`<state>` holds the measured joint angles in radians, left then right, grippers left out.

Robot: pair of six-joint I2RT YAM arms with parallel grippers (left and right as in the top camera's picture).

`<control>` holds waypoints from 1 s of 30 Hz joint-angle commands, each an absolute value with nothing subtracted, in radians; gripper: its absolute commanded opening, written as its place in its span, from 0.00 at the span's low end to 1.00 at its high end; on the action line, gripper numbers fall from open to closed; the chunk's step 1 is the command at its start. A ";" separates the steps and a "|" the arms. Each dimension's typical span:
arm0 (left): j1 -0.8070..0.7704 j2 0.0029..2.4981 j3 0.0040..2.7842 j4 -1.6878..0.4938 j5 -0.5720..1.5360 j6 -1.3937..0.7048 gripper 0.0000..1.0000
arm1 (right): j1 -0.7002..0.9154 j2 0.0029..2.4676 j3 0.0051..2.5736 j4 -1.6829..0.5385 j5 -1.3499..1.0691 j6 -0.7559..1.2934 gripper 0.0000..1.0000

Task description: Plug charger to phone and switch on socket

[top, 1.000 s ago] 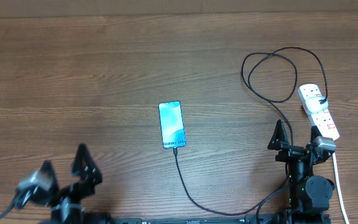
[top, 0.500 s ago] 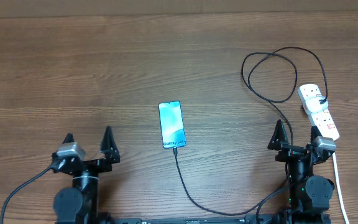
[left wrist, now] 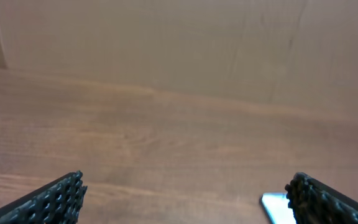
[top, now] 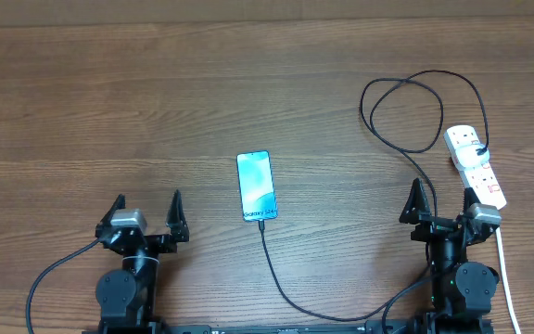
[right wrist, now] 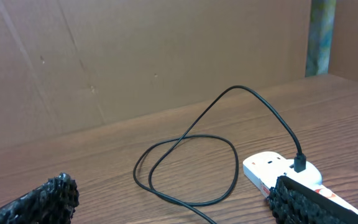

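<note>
The phone [top: 256, 186] lies flat mid-table, cyan screen up, and the black charger cable [top: 286, 295] runs from its near end in a long loop [top: 415, 111] to the white socket strip [top: 476, 167] at the right. My left gripper [top: 148, 208] is open and empty, left of the phone. A corner of the phone [left wrist: 273, 205] shows by its right finger in the left wrist view. My right gripper [top: 443, 199] is open and empty beside the socket's near end. The right wrist view shows the cable loop [right wrist: 188, 165] and its plug in the socket [right wrist: 281, 171].
The socket's white cord [top: 505, 278] runs off the near right edge. A brown cardboard wall [right wrist: 135, 56] stands at the far side of the wooden table [top: 109, 102].
My left arm has swung from a tilted pose at the near left to upright and a little right, closer to the phone. The right arm, phone and cable have not moved.
</note>
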<state>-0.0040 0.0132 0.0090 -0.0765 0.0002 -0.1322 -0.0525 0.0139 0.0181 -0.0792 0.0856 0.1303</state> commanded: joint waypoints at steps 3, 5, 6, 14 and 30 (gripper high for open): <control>0.006 0.003 0.004 -0.079 0.041 -0.037 0.99 | -0.054 0.003 0.008 -0.076 0.086 0.126 1.00; 0.006 0.003 0.004 -0.079 0.042 -0.037 1.00 | -0.054 0.003 0.008 -0.076 0.086 0.126 1.00; 0.006 0.003 0.004 -0.078 0.042 -0.039 0.99 | -0.054 0.003 0.008 -0.076 0.086 0.126 1.00; 0.009 0.003 0.004 -0.076 0.041 -0.044 1.00 | -0.054 0.003 0.008 -0.076 0.086 0.126 1.00; 0.046 0.004 0.004 -0.076 0.041 -0.044 1.00 | -0.054 0.003 0.008 -0.076 0.086 0.126 1.00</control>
